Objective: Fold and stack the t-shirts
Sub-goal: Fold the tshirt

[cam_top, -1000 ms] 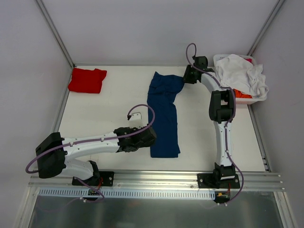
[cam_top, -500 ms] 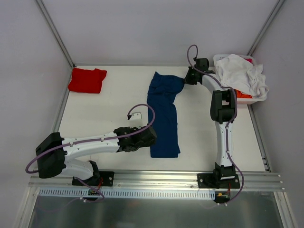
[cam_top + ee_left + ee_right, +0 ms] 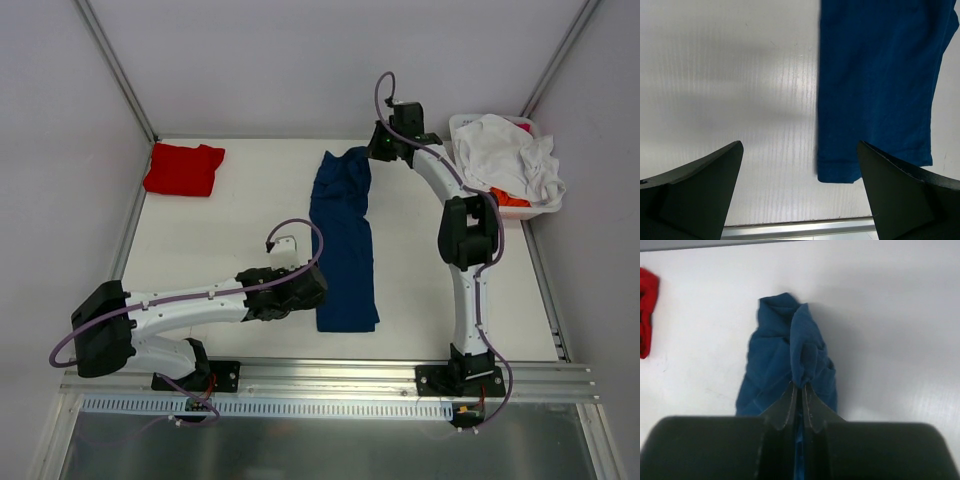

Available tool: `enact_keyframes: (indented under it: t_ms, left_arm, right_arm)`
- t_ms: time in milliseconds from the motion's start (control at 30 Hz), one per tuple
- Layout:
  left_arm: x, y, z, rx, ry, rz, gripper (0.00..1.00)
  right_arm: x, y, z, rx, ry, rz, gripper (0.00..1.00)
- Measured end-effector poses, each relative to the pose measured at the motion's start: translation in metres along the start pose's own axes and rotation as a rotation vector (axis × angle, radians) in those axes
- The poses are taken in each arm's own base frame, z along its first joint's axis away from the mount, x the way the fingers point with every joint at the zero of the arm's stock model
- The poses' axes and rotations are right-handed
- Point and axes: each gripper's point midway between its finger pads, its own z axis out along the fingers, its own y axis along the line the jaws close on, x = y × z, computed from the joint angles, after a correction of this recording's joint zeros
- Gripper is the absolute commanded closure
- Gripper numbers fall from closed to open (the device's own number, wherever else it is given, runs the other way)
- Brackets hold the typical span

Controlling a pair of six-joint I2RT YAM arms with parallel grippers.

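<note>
So the navy blue t-shirt point(image 3: 343, 250) is laid out as 1 long narrow strip down the middle of the white table point(image 3: 240, 220), running from close to the near edge up toward the far edge. The right gripper point(image 3: 373, 150) is way out at the far end of it with its 2 fingers pinched tight on a bunched-up fold of the blue cloth. From the right wrist camera you can see the fabric gathered into a little peak right at the fingertips point(image 3: 790, 400), with the rest crumpled just beyond on the table. That far end looks narrower and scrunched compared to the near end, which lies flat and squared off. The left gripper point(image 3: 308, 290) sits low beside the shirt's left edge down near the near end, jaws spread wide with nothing in them. In its wrist view, bare table fills the left side of the gap, and the shirt's left edge and bottom hem fill the right side. The fingers don't actually touch the tabletop. The red t-shirt point(image 3: 183, 168) is folded into a tidy rectangle in the far left corner, well apart from everything else. Over in the far right corner there's a white basket point(image 3: 462, 124) with a white t-shirt point(image 3: 510, 155) heaped over the rim and a bit of an orange t-shirt point(image 3: 512, 200) poking out on the near side.
</note>
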Motion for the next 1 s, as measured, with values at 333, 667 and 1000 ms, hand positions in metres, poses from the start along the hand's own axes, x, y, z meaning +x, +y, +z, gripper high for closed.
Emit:
enact_keyframes:
  t_ms: [333, 667, 1000]
  left_arm:
    - [0.0, 0.002, -0.002, 0.005, -0.002, -0.008, 0.01]
    - [0.002, 0.007, -0.003, 0.006, -0.003, -0.017, 0.01]
    - [0.001, 0.007, -0.004, 0.012, -0.005, -0.028, 0.01]
  right_arm:
    - [0.004, 0.077, -0.003, -0.092, 0.002, -0.083, 1.0]
    - [0.05, 0.093, 0.026, -0.104, 0.093, -0.105, 0.8]
    - [0.095, 0.101, 0.036, -0.11, 0.188, -0.106, 0.58]
